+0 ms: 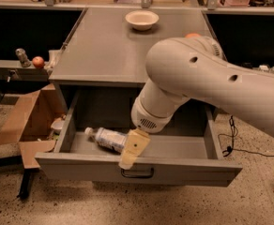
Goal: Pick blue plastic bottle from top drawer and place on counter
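Note:
The blue plastic bottle (105,138) lies on its side in the left half of the open top drawer (188,169), white cap pointing left. My gripper (129,154) hangs from the big white arm (207,86) and reaches down over the drawer's front, right at the bottle's right end and partly covering it. I cannot tell whether it touches the bottle. The grey counter (104,46) is the cabinet top above the drawer.
A white bowl (141,18) sits at the back of the counter; an orange object (192,34) peeks out behind the arm. A cardboard box (26,121) stands on the floor to the left. A red apple (38,61) rests on the left shelf. A cable (249,150) lies on the floor to the right.

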`<state>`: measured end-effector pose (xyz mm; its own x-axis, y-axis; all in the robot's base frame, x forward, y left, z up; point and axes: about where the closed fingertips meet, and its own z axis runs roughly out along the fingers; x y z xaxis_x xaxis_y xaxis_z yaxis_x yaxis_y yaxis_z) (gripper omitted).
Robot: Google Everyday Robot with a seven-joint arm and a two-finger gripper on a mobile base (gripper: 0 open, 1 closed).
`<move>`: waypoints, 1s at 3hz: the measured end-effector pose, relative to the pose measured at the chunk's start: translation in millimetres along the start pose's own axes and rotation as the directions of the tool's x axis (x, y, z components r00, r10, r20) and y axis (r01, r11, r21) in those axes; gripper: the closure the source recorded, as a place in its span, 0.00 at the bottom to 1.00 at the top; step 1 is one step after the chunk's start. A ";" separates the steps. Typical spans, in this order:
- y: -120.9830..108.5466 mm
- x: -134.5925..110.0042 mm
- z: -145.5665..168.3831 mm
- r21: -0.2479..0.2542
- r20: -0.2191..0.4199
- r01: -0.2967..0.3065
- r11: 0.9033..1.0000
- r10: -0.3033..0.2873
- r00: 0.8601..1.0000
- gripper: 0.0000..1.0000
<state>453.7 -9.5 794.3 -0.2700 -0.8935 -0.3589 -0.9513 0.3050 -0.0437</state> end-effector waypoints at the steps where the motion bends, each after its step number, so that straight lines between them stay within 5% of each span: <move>1: -19.4 -8.7 24.9 0.008 0.067 -0.126 0.992 0.125 0.990 0.00; 2: -45.2 -17.7 56.7 -0.002 0.125 -0.248 0.969 0.246 0.961 0.00; 3: -45.2 -17.7 56.7 -0.002 0.125 -0.248 0.969 0.246 0.961 0.00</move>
<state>509.9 11.2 749.7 -0.4754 -0.7424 -0.4721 -0.8548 0.5167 0.0482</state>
